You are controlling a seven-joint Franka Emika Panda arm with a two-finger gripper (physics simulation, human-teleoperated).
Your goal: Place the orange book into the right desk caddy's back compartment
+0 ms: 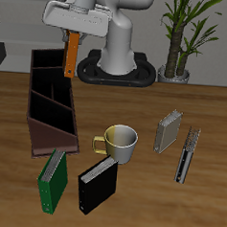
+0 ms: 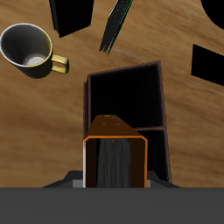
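The orange book (image 1: 71, 55) hangs upright over the back end of the right desk caddy (image 1: 50, 111), clamped in the gripper (image 1: 71, 38). Seen from the wrist, the book (image 2: 114, 150) sits above the caddy's (image 2: 125, 70) dark compartments. Beyond the caddy's front end are a mug (image 1: 119, 142), a green book (image 1: 52, 181) and a black book (image 1: 97, 185).

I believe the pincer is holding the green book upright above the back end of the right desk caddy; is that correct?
Not quite: the book in the pincer is the orange book, not the green one. The exterior view shows it hanging upright over the back end of the right desk caddy; the green book lies on the table.
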